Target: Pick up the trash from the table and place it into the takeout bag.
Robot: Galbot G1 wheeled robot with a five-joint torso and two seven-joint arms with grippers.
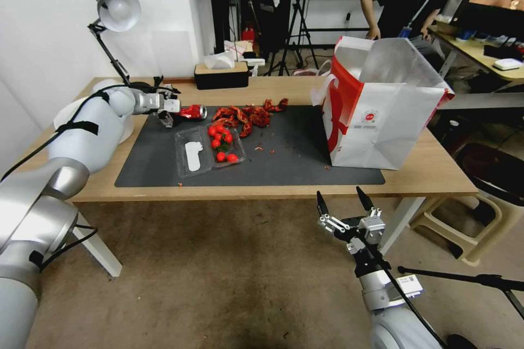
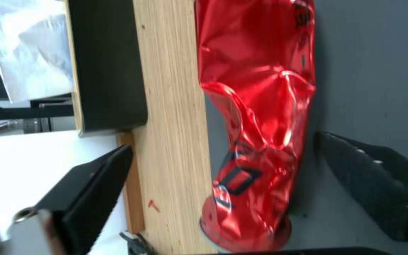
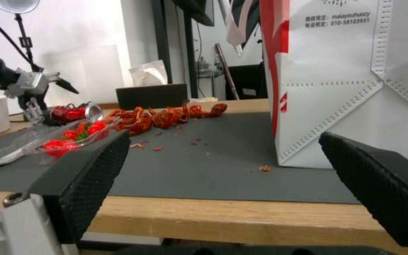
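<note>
The left claw (image 1: 168, 118) stands wide around a crushed red can (image 1: 191, 112) lying on its side at the far left edge of the mat (image 1: 284, 158) — one black ribbed pad on either flank, neither touching yet. The can looks thin, dented aluminium: light, glossy, likely slick, and apt to buckle further, so a hold across the creased middle should serve better than the round rim end. Just beyond the claw lie red crayfish shells (image 1: 248, 115) and a clear tray (image 1: 210, 150) of tomatoes. The bag (image 1: 382, 120) stands well apart. The right claw (image 1: 343, 203) waits spread wide, in front of the counter (image 1: 436, 174) edge.
</note>
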